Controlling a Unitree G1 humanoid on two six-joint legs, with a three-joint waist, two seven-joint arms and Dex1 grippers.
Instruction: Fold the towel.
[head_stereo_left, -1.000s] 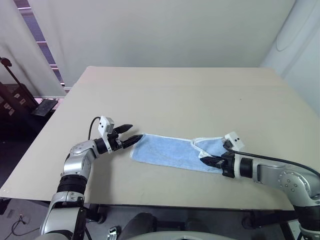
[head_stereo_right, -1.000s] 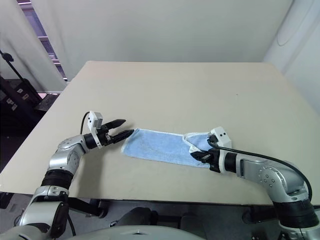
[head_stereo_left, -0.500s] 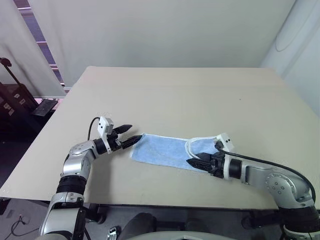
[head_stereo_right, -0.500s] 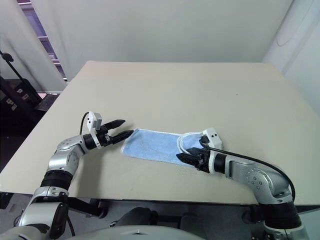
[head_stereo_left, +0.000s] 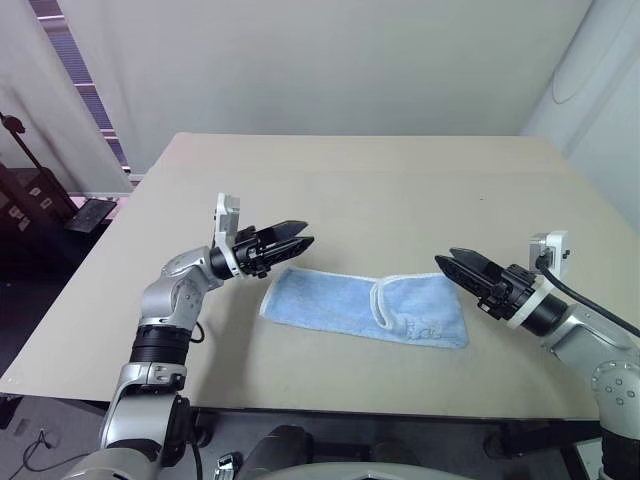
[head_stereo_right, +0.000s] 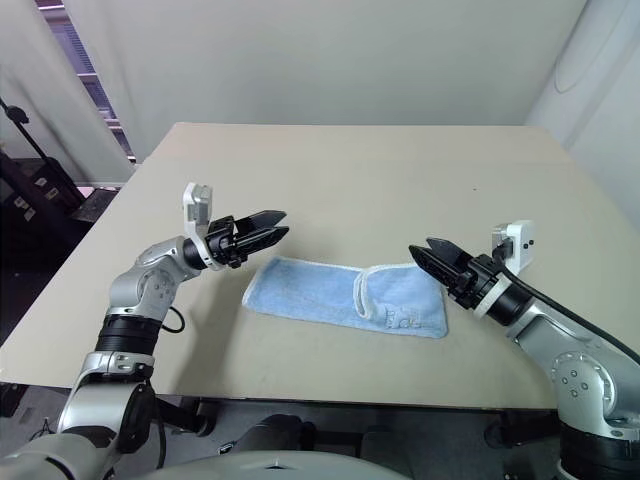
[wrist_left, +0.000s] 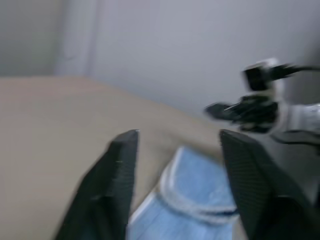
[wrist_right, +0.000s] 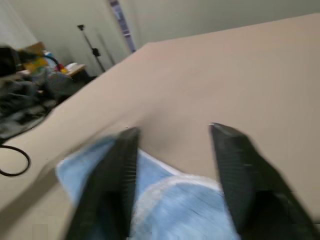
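In the left eye view, the towel (head_stereo_left: 365, 309) lies flat on the tabletop (head_stereo_left: 400, 190), its right end folded over onto itself. The left fingers (head_stereo_left: 300, 236) have lifted off the towel's left end and now hang above it, a bit apart, holding nothing. The right fingers (head_stereo_left: 452, 263) have let go of the folded end and pulled back to the right, also a bit apart and empty.

In the left wrist view, the left fingers (wrist_left: 172, 145) stand apart over the blue towel (wrist_left: 195, 200).

In the right wrist view, the right fingers (wrist_right: 170, 132) stand apart above the towel (wrist_right: 170, 200).
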